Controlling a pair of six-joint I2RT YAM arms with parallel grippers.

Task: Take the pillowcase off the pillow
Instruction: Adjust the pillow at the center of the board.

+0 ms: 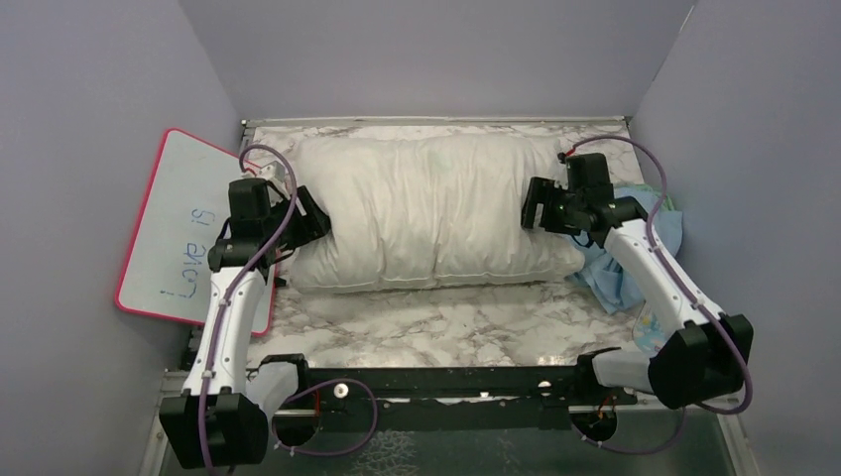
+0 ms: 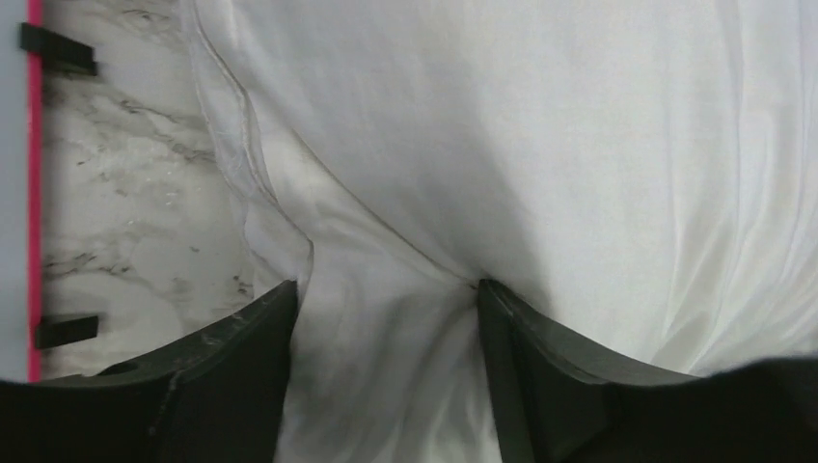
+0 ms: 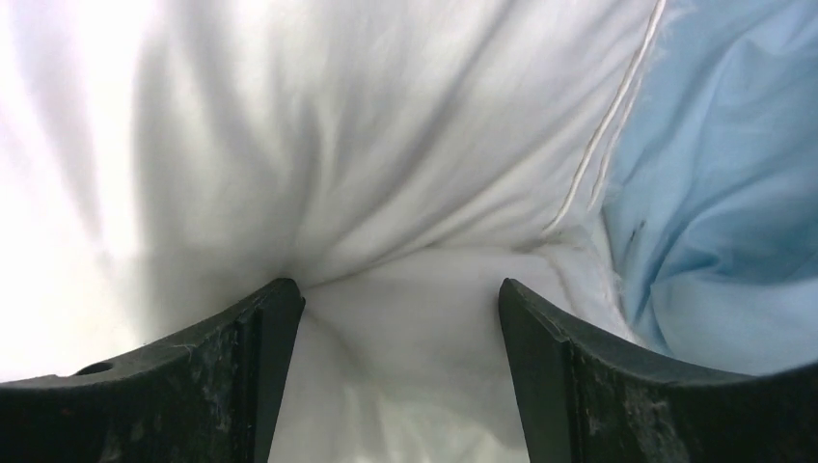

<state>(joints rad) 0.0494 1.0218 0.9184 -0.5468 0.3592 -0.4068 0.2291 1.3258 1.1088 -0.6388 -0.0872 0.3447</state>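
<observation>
Left gripper [image 1: 312,220] has its jaws apart and shoved into the left end of the pillow [image 1: 426,213], with a fat fold of white fabric between them. Can't tell if it's actually squeezing or just pressed in. Right gripper [image 1: 531,208] is spread wide and dug into the right end the same way, not clamped on anything.

The pillowcase [image 1: 666,230] looks fully off already. It's a crumpled light blue heap at the right edge of the table [image 1: 417,327], touching the pillow's right end, partly under the right arm.

Handling-wise the pillow looks light, squishy and bulky, so fingers just sink in. Probably best to pinch the piped seam or a corner. The case is thin and floppy, so any bunched fold should hold fine.
</observation>
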